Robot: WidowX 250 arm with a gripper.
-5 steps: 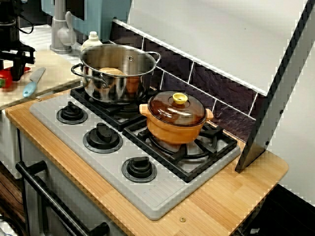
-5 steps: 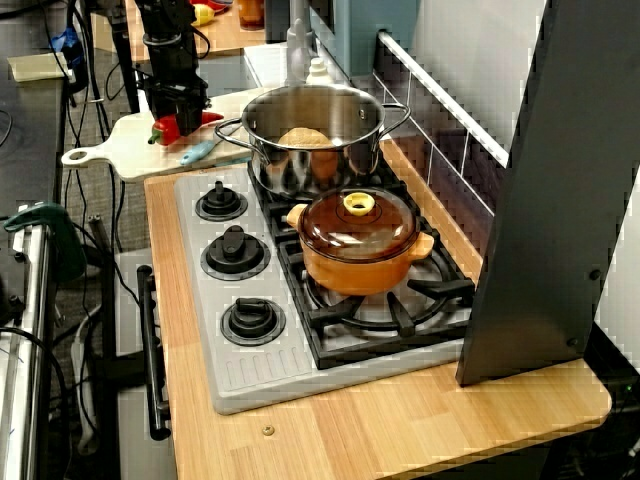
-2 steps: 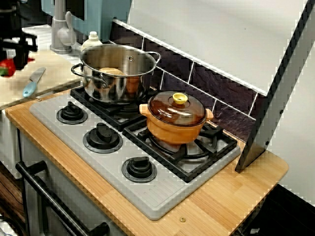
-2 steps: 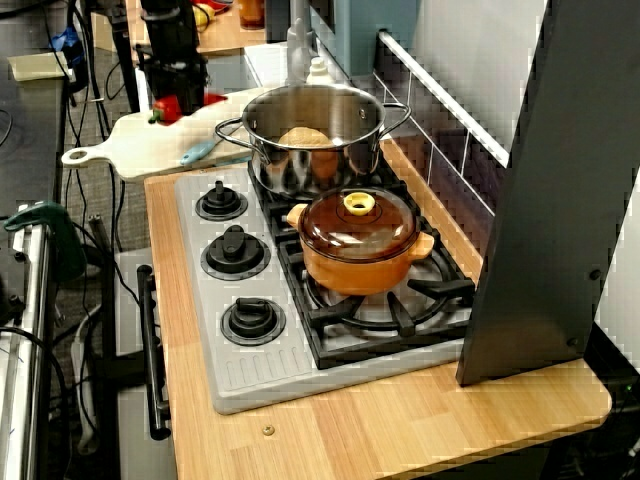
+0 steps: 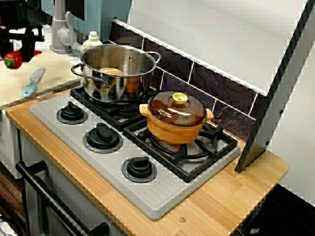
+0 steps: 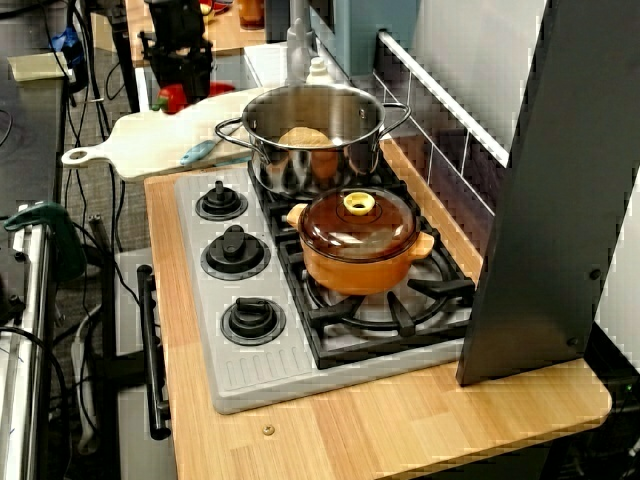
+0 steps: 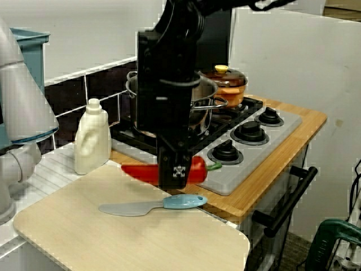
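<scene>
Red pepper (image 7: 139, 171) clamped crosswise in the hand (image 7: 174, 175), held above the cutting board (image 7: 101, 243). We note a blue-handled knife (image 7: 155, 205) lying on the board beneath; steel pot (image 5: 118, 69) on the stove (image 5: 93, 164) beyond.

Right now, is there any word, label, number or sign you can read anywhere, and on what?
No text can be read.
Pincer, shut on the pepper: a white mark on its front, too blurred to read.
Bottle: no label shows.
Knobs: no markings can be made out.
</scene>
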